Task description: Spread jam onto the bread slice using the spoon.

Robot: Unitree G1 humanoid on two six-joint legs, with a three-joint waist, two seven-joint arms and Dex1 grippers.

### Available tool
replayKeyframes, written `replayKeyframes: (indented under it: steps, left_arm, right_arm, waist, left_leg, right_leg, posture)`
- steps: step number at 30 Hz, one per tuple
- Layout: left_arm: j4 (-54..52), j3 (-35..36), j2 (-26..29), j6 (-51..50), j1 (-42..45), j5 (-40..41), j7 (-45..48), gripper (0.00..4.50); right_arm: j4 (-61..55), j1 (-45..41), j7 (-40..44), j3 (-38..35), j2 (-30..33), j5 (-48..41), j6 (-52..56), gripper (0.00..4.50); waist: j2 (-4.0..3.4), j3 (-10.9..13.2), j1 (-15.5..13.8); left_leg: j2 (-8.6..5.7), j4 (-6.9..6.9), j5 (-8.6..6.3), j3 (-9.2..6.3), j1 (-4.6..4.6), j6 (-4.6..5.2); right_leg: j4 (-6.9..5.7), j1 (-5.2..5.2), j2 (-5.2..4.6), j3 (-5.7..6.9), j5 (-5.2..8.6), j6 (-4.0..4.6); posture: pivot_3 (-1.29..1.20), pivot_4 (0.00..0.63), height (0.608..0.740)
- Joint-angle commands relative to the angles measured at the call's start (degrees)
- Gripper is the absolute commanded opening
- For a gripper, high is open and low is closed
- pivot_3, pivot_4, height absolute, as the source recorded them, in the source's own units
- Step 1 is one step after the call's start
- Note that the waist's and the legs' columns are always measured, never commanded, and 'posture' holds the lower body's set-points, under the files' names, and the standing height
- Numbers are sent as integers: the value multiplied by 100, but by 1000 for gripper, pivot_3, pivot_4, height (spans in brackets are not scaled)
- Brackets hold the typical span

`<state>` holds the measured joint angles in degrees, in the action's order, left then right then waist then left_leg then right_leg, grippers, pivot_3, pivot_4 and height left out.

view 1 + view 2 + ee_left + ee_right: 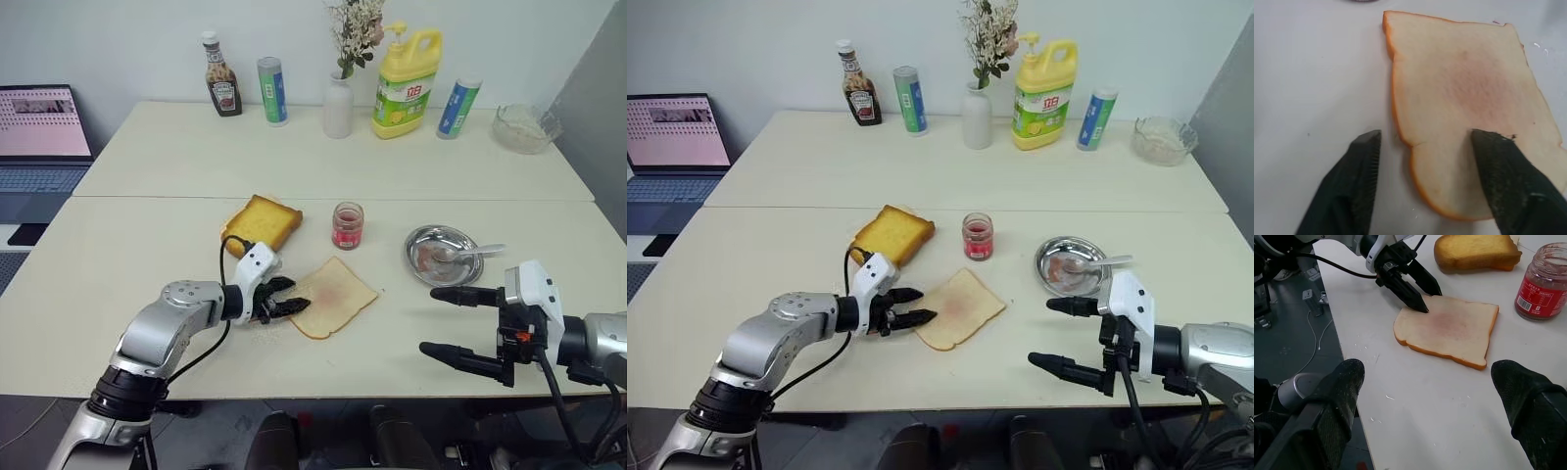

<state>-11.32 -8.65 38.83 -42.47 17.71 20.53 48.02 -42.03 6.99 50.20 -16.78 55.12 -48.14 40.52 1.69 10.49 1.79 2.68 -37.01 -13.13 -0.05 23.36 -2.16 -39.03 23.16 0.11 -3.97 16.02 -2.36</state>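
Note:
The bread slice [338, 292] lies flat on the table's middle, pale tan with a faint pinkish smear. My left gripper [296, 296] is open at its left edge; in the left wrist view one finger [1498, 166] is over the bread [1464, 98] and the other [1364, 161] is over bare table. The jam [347, 225] in its small clear jar stands just behind the bread. The spoon [472, 254] rests in a round steel dish [423, 245] to the right. My right gripper [429, 320] hangs open in front of the dish, holding nothing.
A thick golden toast slab [263, 222] lies left of the jar. Along the back stand a ketchup bottle [222, 86], two cans, a white vase [338, 103], a yellow detergent bottle [404, 83] and a glass bowl [524, 127]. A laptop [39, 127] sits off the table's left.

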Motion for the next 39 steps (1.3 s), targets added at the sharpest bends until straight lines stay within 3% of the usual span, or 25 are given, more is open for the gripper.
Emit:
replayKeyframes:
  steps: [1,2,10,17,23,30,39]
  left_arm:
    - [-344,69,238,362,-99,-280,-37,4229]
    - [-372,90,295,478,-125,-375,-79,4486]
    - [-724,506,537,919,-262,-747,-401,4486]
    - [-1256,949,1034,1286,-216,-69,608,4486]
    - [-1506,712,730,1128,734,505,967,4486]
    - [-1337,-383,409,1246,1921,46,1225,4486]
    - [-1007,-969,-167,1451,2141,-356,1192,4486]
  right_arm:
    - [42,-67,120,-70,31,72,-142,4500]
    - [61,-79,138,-65,35,84,-150,4500]
    - [202,-163,294,-22,30,223,-225,4500]
    - [384,-373,235,47,-95,358,-357,4500]
    - [434,-215,-818,-437,-1044,860,-864,4500]
    - [583,458,-2289,-1271,-2286,683,-645,4500]
    - [1999,-634,-3724,-1450,-3325,203,-277,4500]
  waist:
    - [0,0,-7]
    - [0,0,-9]
    - [0,0,-11]
    - [0,0,-12]
    - [5,-2,-70]
    - [8,-6,-63]
    - [-3,-13,45]
  left_leg:
    - [0,0,0,0,0,0]
    - [0,0,0,0,0,0]
    - [0,-1,0,1,0,0]
    - [0,-1,0,3,0,0]
    - [-4,-7,0,-3,8,0]
    - [-5,-3,0,2,9,0]
    - [6,-1,1,6,-8,1]
  right_leg:
    - [0,0,0,0,0,0]
    - [0,0,0,1,0,0]
    - [0,1,-2,1,0,0]
    - [1,1,-2,1,-1,1]
    - [0,0,-3,7,1,-2]
    - [2,2,-3,1,-5,7]
    - [-6,0,18,-14,-5,8]
  posture:
    - [0,150,740]
    - [0,150,740]
    - [0,150,740]
    - [0,150,740]
    - [0,150,740]
    - [0,150,740]
    - [0,150,740]
